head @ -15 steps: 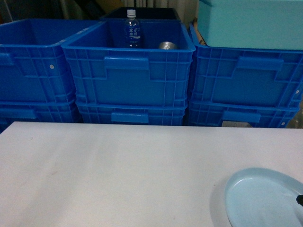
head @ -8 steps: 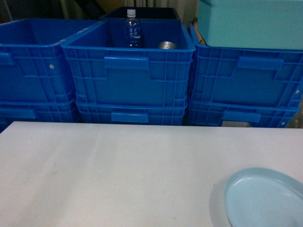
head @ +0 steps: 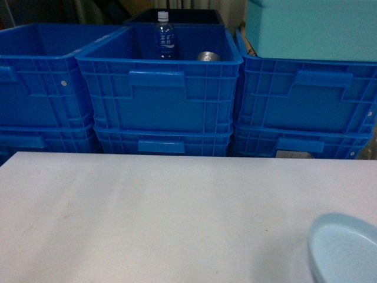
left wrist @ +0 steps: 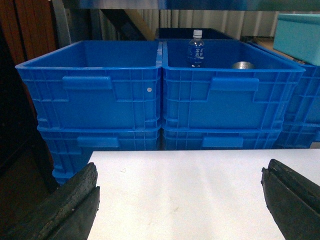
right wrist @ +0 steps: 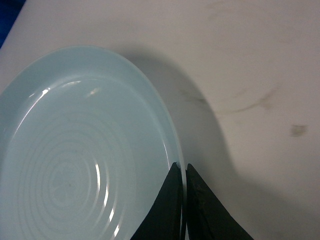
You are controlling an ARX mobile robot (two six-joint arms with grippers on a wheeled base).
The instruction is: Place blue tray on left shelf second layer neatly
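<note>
White table (head: 147, 218), claw-pinched (right wrist: 182, 172) blue tray (right wrist: 75, 160), seemingly lifted

You're looking at a pale blue tray (right wrist: 75, 165) (faint concentric rings inside), deep blue ribbed crates (head: 159, 88), a teal box (head: 312, 29), a white table (head: 147, 218).

Head view: looks forward, slightly down over table (head: 147, 218) toward stacked blue crates (head: 159, 82) behind it. Left wrist view: low, near table edge, facing same crates (left wrist: 230, 100); bottle (left wrist: 196, 48) shared with head view. Right wrist view: close, steeply down on table (right wrist: 250, 60), blue tray (right wrist: 75, 160) filling left.
</note>
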